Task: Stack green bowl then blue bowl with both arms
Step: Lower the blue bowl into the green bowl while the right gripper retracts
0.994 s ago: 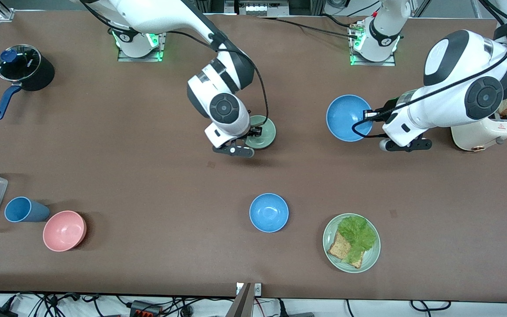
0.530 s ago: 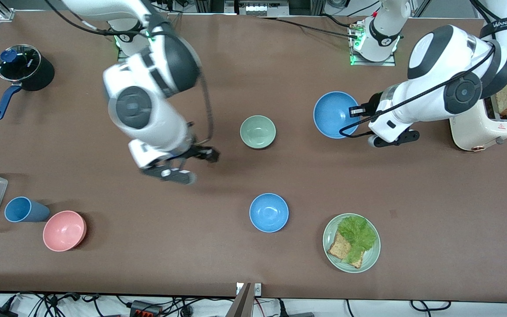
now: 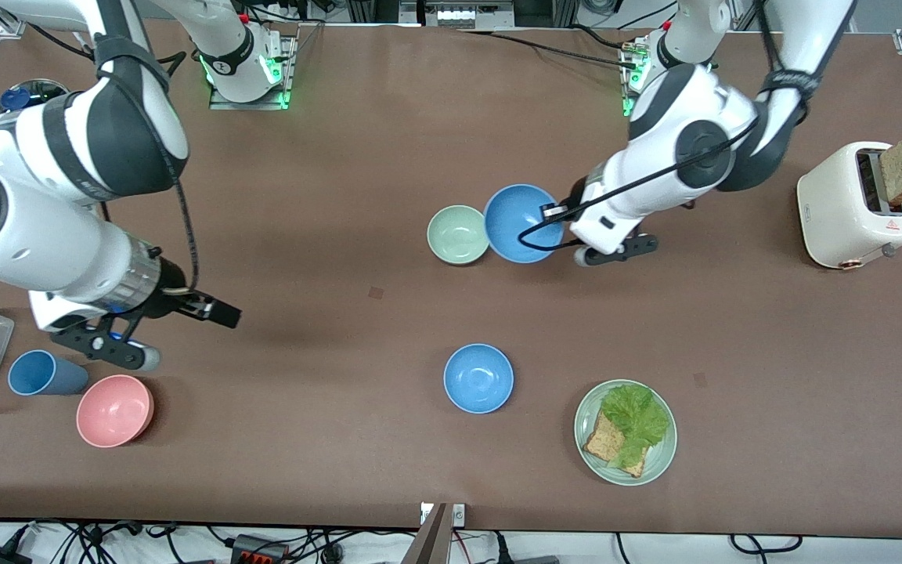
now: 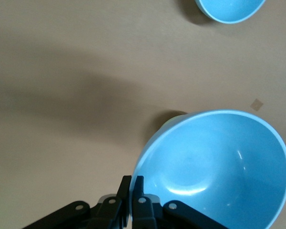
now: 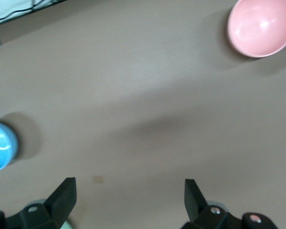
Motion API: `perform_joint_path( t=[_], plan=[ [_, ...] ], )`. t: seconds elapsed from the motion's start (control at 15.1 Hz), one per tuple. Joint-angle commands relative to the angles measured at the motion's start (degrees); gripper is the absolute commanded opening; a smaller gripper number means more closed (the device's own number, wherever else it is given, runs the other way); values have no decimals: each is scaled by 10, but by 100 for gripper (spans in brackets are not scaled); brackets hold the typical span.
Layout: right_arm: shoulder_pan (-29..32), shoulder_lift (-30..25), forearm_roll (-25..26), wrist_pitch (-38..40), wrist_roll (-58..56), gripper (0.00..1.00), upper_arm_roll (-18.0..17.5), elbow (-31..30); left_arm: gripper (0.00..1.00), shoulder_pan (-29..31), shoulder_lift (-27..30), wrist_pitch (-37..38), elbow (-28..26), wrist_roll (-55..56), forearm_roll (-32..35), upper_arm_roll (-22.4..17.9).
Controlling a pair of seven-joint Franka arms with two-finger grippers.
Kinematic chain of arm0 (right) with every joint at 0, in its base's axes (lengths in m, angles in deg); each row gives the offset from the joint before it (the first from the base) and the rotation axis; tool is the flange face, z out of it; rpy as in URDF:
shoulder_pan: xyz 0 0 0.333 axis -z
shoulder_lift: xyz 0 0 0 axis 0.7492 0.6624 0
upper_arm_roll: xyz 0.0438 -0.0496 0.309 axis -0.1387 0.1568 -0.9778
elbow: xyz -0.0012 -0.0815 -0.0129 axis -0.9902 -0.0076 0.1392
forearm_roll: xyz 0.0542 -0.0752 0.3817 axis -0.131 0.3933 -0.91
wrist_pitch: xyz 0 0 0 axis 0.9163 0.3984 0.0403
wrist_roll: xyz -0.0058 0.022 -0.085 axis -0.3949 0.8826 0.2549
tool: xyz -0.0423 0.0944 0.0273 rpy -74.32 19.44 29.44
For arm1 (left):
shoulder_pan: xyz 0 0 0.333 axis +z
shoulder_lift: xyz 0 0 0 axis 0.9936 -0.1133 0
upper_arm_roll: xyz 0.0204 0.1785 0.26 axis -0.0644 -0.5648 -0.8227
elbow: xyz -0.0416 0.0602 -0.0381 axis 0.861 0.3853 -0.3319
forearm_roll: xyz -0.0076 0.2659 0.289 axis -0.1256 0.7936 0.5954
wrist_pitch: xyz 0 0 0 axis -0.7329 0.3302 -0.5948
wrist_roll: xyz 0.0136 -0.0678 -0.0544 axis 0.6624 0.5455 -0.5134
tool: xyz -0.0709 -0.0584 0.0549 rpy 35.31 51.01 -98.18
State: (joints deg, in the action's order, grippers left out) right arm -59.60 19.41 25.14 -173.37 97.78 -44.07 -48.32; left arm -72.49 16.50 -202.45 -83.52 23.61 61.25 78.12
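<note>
Left gripper [image 4: 132,200] clamps blue bowl [image 3: 521,222] by rim, carrying it beside green bowl [image 3: 458,233], probably above. Right gripper [image 5: 128,195] spread, empty, moves over bare table [image 3: 326,352].

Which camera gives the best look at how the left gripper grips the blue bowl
The left wrist view: the left gripper pinches the blue bowl at its rim. The front view shows bowl and gripper from above; the right wrist view shows neither.
</note>
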Motion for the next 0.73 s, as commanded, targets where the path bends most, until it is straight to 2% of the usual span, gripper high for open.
perform_joint_path(
  t=[0.0,0.13,0.46,0.66],
  plan=[
    [16,-28,34,11,-74,100,15,-22,3,-33,-33,-58,-5,7,17,-3],
    [41,-52,29,7,-143,100,28,-53,3,-49,-60,-68,1,35,73,-2],
    [132,-92,14,4,-295,100,27,-73,3,-92,-104,-96,2,44,149,-3],
    [138,-126,12,10,-307,100,27,-98,3,-105,-122,-120,-3,47,152,-4]
  ],
)
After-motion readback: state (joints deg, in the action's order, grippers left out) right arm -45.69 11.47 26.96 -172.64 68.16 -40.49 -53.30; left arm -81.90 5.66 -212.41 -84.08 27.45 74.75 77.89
